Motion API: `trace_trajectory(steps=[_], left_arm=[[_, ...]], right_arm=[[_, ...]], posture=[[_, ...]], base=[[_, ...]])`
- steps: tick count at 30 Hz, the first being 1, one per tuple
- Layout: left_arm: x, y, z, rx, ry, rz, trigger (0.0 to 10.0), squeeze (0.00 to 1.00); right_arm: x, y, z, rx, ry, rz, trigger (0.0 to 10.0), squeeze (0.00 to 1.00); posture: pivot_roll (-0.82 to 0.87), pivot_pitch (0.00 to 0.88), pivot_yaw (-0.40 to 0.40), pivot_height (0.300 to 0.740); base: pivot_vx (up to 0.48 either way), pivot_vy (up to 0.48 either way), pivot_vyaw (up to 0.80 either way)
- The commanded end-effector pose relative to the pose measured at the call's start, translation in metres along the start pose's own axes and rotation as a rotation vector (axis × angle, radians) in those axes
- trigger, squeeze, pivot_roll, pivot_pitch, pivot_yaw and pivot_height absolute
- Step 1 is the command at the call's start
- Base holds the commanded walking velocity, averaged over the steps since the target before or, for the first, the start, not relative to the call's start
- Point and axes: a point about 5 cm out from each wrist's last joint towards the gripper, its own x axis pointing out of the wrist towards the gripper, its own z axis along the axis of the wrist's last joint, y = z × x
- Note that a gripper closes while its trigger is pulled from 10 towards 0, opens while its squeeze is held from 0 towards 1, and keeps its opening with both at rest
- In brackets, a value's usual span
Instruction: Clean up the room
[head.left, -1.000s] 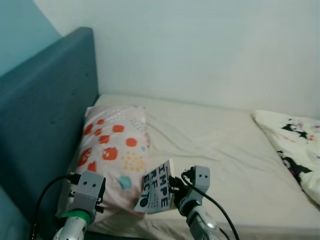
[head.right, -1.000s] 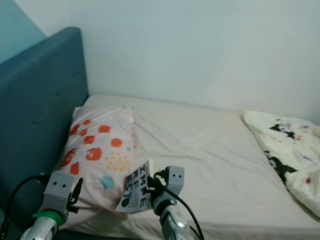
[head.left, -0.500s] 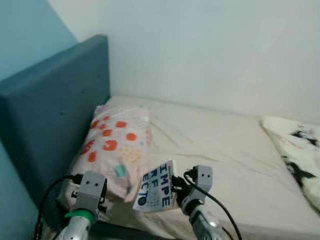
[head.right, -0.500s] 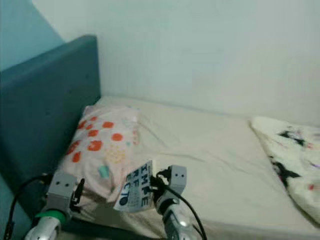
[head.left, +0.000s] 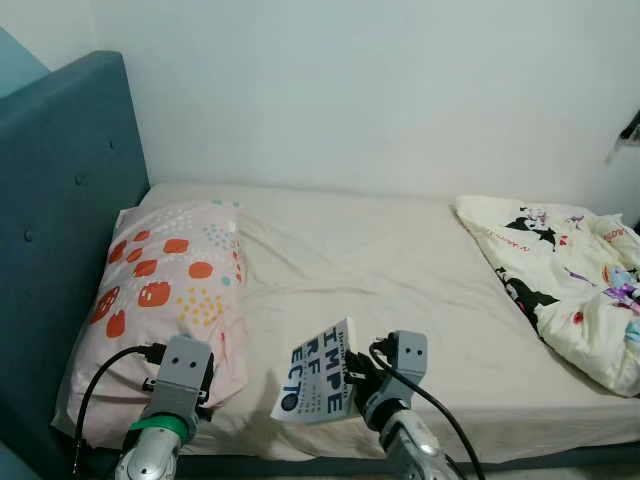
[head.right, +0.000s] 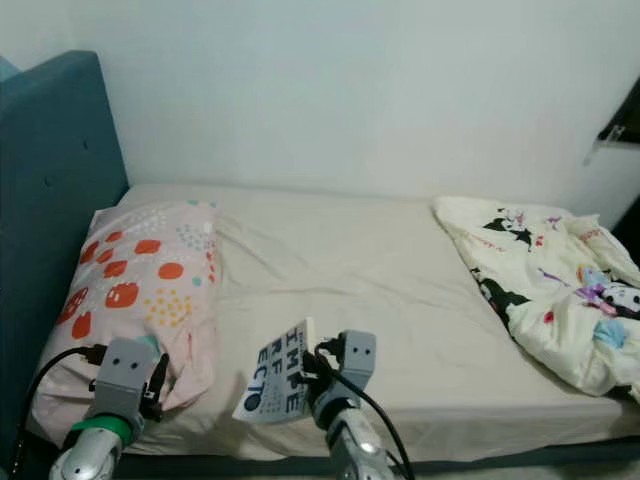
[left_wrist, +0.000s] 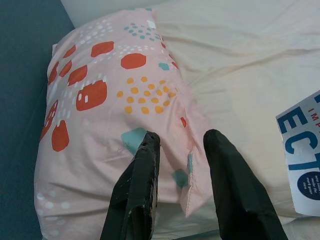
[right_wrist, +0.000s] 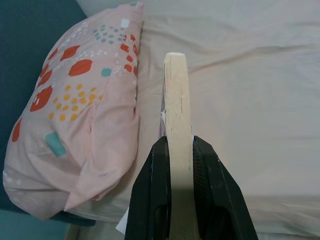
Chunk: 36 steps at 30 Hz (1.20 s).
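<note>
Bed (head.left: 400, 260): beige sheet, lightly creased, middle bare. It runs from a teal padded headboard (head.left: 50, 200) on the robot's left along a white wall behind.

Blanket (head.left: 560, 270): cream, cartoon print, bunched in a heap at the far right end of the bed. Not folded; probably one of the items to be tidied.

Pillow (head.left: 160, 300): pink with orange and teal spots, lying lengthwise against the headboard, its near corner sagging toward the mattress edge.

Book (head.left: 320, 385): white cover, large dark-blue letters, held above the near edge of the bed, just beside the pillow's near corner and not touching it. It is gripped by its right-hand edge, cover facing left. The right wrist view looks straight along its page edge.

Right gripper (right_wrist: 177, 165): fingers pinching the book from both sides, one on each cover. An edge grip like this keeps the book stiff and upright for carrying; judged suited to sliding it onto a shelf or laying it flat.

Left gripper (left_wrist: 182, 165): fingers spread, holding nothing, hovering over the pillow's near end. Judged free to straighten the pillow or steady the book.
</note>
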Motion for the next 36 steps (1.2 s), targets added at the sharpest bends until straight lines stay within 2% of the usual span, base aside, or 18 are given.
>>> trace_trajectory(steps=[1,4,7,20,28,31,34,35,36], left_arm=[[-0.003,-0.002,-0.009,-0.008,0.044,0.001,10.0,0.00],[-0.003,-0.002,-0.009,-0.016,0.046,0.004,10.0,0.00],[-0.003,-0.002,-0.010,-0.045,0.048,0.016,10.0,0.00],[-0.005,0.000,-0.006,-0.044,0.024,0.022,10.0,0.00],[-0.006,0.001,-0.006,-0.045,0.018,0.021,10.0,0.00],[-0.006,0.000,-0.006,-0.044,0.017,0.019,10.0,0.00],[-0.007,-0.002,-0.005,-0.046,0.012,0.015,10.0,0.00],[-0.007,-0.002,-0.005,-0.046,0.012,0.015,10.0,0.00],[-0.007,-0.002,-0.004,-0.047,0.010,0.015,10.0,0.00]], right_arm=[[0.000,-0.002,0.002,-0.001,-0.010,-0.007,10.0,0.00],[0.000,-0.003,0.003,-0.004,-0.007,-0.008,10.0,0.00],[0.000,-0.004,0.003,-0.006,-0.005,-0.010,10.0,0.00],[0.002,0.001,0.003,0.021,0.000,0.004,10.0,0.00],[0.005,-0.001,0.004,0.113,0.003,-0.022,10.0,0.00],[0.008,0.000,0.004,0.164,0.014,-0.021,10.0,0.00],[0.014,0.004,0.005,0.396,0.029,-0.040,10.0,0.00],[0.014,0.004,0.005,0.396,0.029,-0.040,10.0,0.00],[0.016,0.003,0.005,0.468,0.026,-0.058,10.0,0.00]], posture=[[0.09,0.049,-0.028,0.740],[0.09,0.050,-0.030,0.740],[0.09,0.050,-0.032,0.740],[0.09,0.052,-0.035,0.740],[0.09,0.054,-0.038,0.740],[0.10,0.054,-0.039,0.740],[0.10,0.053,-0.044,0.740],[0.10,0.053,-0.044,0.740],[0.10,0.053,-0.044,0.740]], base=[[0.000,-0.480,0.00],[0.000,-0.480,0.00],[0.000,0.000,0.00],[0.000,0.000,0.00],[0.000,0.000,0.00],[0.000,0.000,0.00],[0.000,0.000,0.00],[0.000,0.000,0.00],[0.000,0.000,0.00]])
